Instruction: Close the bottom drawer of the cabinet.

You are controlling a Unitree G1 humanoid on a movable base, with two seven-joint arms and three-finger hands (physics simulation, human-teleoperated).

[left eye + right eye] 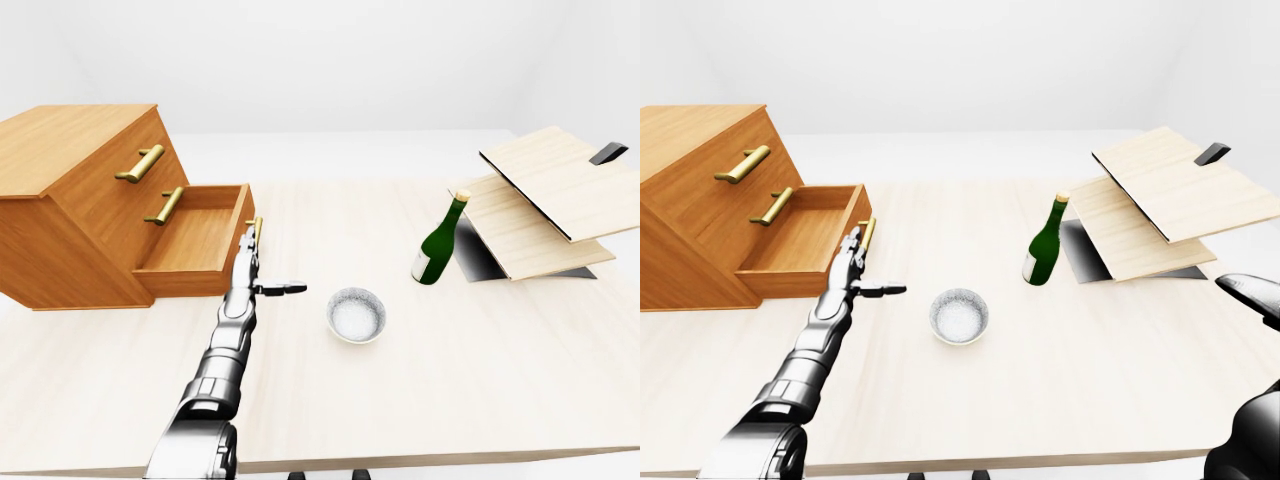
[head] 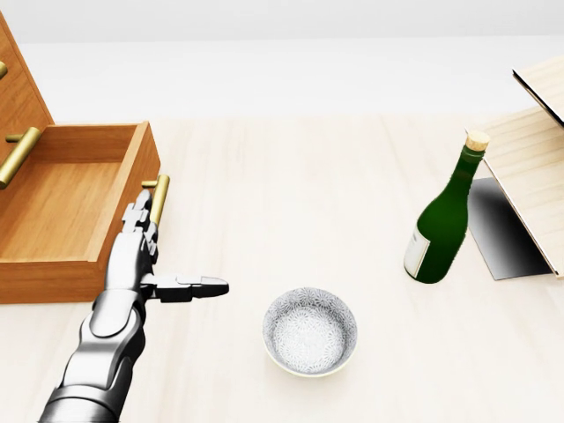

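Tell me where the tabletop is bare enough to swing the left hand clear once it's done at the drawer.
Bare table lies between the bottom drawer and the green bottle, above the bowl in the head view. It is tighter by the left hand, close against the drawer's brass handle, and around the leaning boards.

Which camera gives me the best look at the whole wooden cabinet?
The left-eye view: the cabinet shows most fully, top, both handles and the open bottom drawer. The right-eye view clips more of its left side; the head view shows only the drawer and a sliver.
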